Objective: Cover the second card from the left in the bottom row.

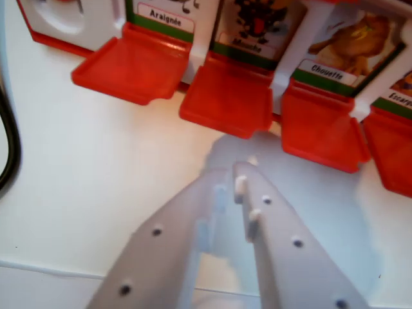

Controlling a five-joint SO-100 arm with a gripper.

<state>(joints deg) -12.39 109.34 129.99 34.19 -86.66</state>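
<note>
My white gripper (230, 175) reaches up from the bottom of the wrist view, its two fingers nearly together with only a narrow gap and nothing between them. Just beyond its tips lies the open red flap (226, 98) below the card labelled "Mouche" (250, 32). To the wrist view's left is the red flap (132, 64) under the "Araignée" card (166, 18). To the right is the flap (320, 123) under the "Chouette" card (351, 48). All visible flaps hang open above the table. The gripper tips hover a short way before the Mouche flap's near edge.
A further red flap (394, 151) with a partly seen card sits at the far right edge. A black cable (9, 138) curves along the left edge. White table surface (96, 180) spreads in front of the flaps. The board's white and red frame (64, 26) fills the top left.
</note>
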